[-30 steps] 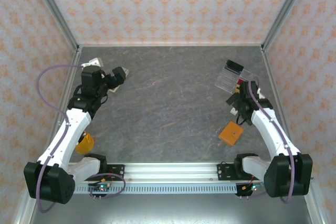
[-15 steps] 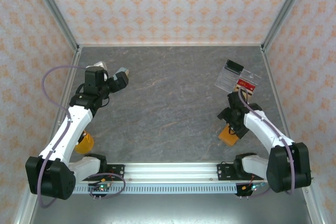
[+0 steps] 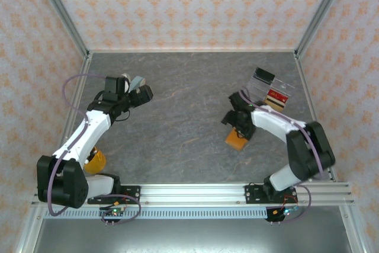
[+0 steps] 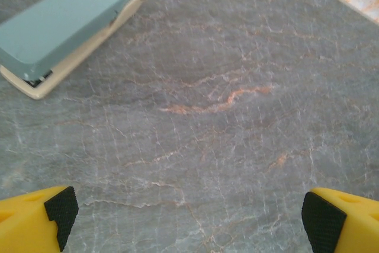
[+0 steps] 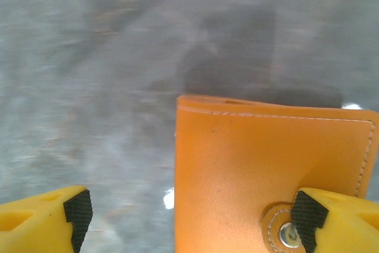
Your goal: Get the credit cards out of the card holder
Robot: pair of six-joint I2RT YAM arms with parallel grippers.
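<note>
Sliding across the table under the right claw (image 5: pixel 192 214) (jaws spread, not pinching), the card holder (image 3: pixel 235 140) is still snapped shut. Left claw (image 4: pixel 186 211) is spread too.

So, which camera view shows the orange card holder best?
The right wrist view: the card holder is close, closed, with its stitching and metal snap clear, though its lower part is cut off. The top external view shows the card holder as a small orange patch, partly under the right gripper.
</note>
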